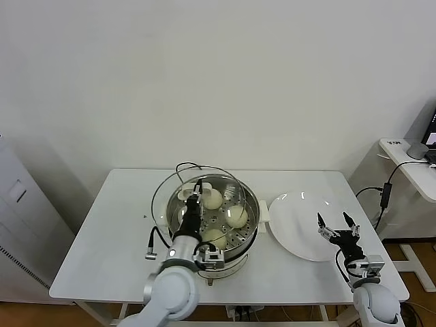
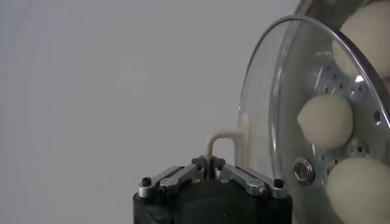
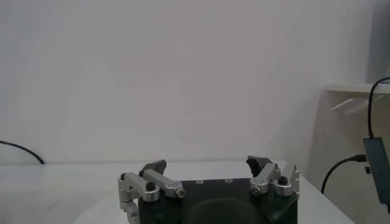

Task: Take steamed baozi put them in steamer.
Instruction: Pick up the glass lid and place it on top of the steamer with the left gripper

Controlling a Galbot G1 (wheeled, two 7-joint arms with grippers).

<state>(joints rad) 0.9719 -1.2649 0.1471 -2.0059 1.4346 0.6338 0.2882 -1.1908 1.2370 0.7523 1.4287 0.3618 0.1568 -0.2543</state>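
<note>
The steamer [image 1: 253,230] stands mid-table with four cream-white baozi on its perforated tray, among them one baozi [image 1: 213,199] at the back and one baozi [image 1: 237,216] on the right. A round glass lid [image 1: 165,197] hangs tilted over the steamer's left side. My left gripper [image 1: 195,198] is shut on the lid's white handle [image 2: 222,142]; in the left wrist view, my left gripper [image 2: 209,163] pinches the handle's leg, with the lid [image 2: 274,115] and a baozi [image 2: 326,120] behind the glass. My right gripper [image 1: 336,222] hovers open and empty over the white plate [image 1: 300,228]; in its own view, my right gripper [image 3: 207,164] holds nothing.
The white plate lies just right of the steamer and holds nothing. A side desk [image 1: 415,163] with a black cable [image 1: 385,194] stands past the table's right edge. A grey cabinet [image 1: 20,211] stands at the left.
</note>
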